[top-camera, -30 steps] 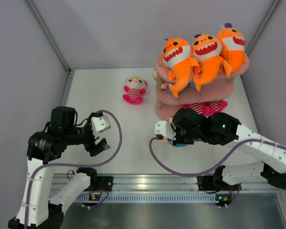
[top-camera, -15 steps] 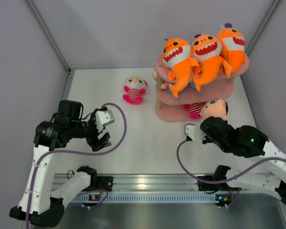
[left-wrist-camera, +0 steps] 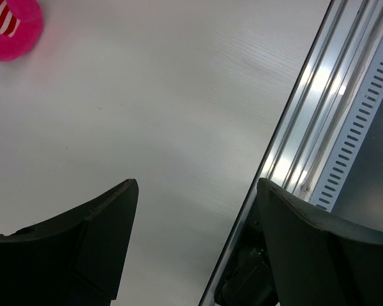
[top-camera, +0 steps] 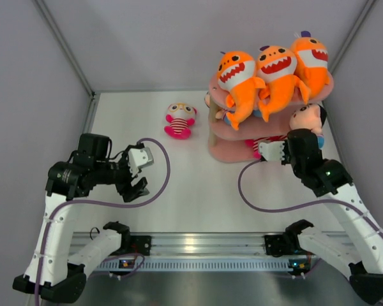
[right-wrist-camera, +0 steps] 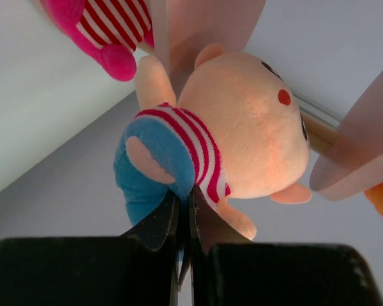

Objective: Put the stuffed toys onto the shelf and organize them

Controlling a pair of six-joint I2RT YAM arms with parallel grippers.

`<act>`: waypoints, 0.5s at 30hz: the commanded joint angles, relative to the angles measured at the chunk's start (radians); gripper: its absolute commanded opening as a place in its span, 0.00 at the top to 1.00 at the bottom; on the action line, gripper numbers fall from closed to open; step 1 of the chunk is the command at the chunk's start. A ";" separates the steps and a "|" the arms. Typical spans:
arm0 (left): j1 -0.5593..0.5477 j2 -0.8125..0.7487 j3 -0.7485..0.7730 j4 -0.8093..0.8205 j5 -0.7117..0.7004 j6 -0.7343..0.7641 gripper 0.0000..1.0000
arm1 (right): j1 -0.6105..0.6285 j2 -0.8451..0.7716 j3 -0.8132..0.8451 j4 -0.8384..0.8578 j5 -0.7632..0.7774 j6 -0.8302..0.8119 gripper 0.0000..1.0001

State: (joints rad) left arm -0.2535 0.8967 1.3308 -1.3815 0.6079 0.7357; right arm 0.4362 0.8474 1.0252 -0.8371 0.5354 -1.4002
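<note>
Blue-outfit doll (right-wrist-camera: 242,121) is hanging pinched in the closed right pincer (right-wrist-camera: 184,199), just beside the right end of the pink shelf (top-camera: 225,152). 3 orange sharks (top-camera: 276,73) are sitting on its top tier. Pink-striped doll (top-camera: 179,120) is lying on the counter (top-camera: 179,185), left of it. Left pincer (left-wrist-camera: 196,186) is hovering wide open, holding nothing.

Three plush orange sharks (top-camera: 274,73) have white bellies and red mouths edged with white teeth. The pink three-tier oval-board shelf (top-camera: 225,152) has pale wooden posts. One small beige-headed plush doll (top-camera: 180,120) on the white bench (top-camera: 191,185) wears pink-and-white stripes; a second beige-headed plush doll (right-wrist-camera: 242,127) wears red-and-white stripes over blue
</note>
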 commanded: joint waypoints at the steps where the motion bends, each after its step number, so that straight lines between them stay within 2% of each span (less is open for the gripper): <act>1: 0.000 0.014 -0.004 0.032 0.009 0.021 0.19 | -0.011 0.039 0.001 0.133 -0.049 -0.112 1.00; 10: 0.000 0.042 -0.002 0.033 0.001 0.021 0.19 | -0.080 0.120 0.035 0.227 -0.086 -0.218 1.00; 15: 0.000 0.057 0.004 0.032 0.000 0.019 0.19 | -0.103 0.157 0.061 0.262 -0.156 -0.253 1.00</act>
State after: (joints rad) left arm -0.2535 0.9497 1.3308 -1.3804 0.6029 0.7364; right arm 0.3561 0.9924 1.0241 -0.6647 0.4358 -1.5993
